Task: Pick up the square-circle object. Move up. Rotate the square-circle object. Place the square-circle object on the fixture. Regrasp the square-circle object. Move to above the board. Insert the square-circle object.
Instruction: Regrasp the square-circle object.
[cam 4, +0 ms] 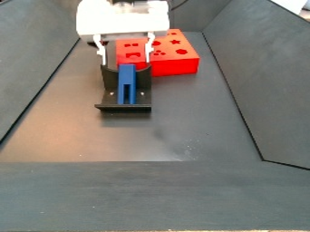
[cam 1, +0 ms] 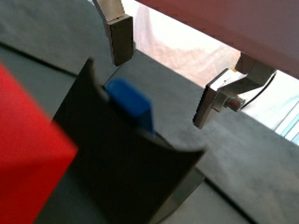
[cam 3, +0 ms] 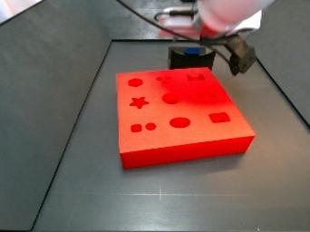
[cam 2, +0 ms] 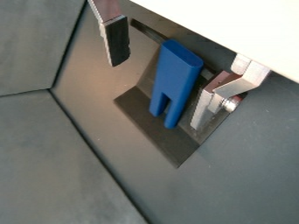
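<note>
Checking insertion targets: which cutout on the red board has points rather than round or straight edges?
The star cutout on the board; the others include circles, ovals and squares. The gripper hangs open over the blue peg.

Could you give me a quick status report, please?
Gripper open, straddling the fixture. Square-circle object resting on fixture, unheld. Nothing in the way.

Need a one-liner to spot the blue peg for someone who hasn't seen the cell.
Start at the big red board; beside it on the dark floor stands a dark grey fixture. The blue peg leans on it, between the tool's open fingers, which do not grip it. It is the only blue thing, small, flat and stepped.
</note>
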{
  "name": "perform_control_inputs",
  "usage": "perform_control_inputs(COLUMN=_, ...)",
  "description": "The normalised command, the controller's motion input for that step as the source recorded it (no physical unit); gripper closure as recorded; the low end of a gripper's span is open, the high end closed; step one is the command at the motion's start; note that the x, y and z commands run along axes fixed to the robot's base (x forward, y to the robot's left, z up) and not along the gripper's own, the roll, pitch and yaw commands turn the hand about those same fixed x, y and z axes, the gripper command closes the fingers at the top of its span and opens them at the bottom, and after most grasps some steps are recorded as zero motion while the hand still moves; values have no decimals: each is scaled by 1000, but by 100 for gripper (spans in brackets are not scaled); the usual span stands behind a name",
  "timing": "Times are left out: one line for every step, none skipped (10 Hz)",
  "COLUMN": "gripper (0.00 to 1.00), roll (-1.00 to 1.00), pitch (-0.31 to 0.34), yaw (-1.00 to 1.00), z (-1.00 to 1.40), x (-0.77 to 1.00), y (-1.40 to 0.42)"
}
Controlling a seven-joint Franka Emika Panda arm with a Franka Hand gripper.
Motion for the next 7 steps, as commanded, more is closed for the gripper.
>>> perform_control_inputs(gripper=0, roll=72, pitch=-2, yaw=-18, z=-596, x=84, y=9)
perform_control_inputs(gripper=0, roll=69, pitch=2, yaw=-10, z=-500, x=80, y=6)
perform_control_inputs(gripper=0, roll=61, pitch=-3, yaw=9, z=-270, x=73, y=7)
perform_control_inputs(gripper=0, roll=50, pitch=11, yaw=17, z=-182, x=25, y=0)
perform_control_inputs(gripper=0, roll=43, pitch=4, yaw=22, z=-170, x=13, y=-7)
perform_control_inputs(gripper=0, roll=43, pitch=4, yaw=24, z=-170, x=13, y=-7)
perform_control_inputs(gripper=0, roll=43, pitch=4, yaw=25, z=-170, x=13, y=-7)
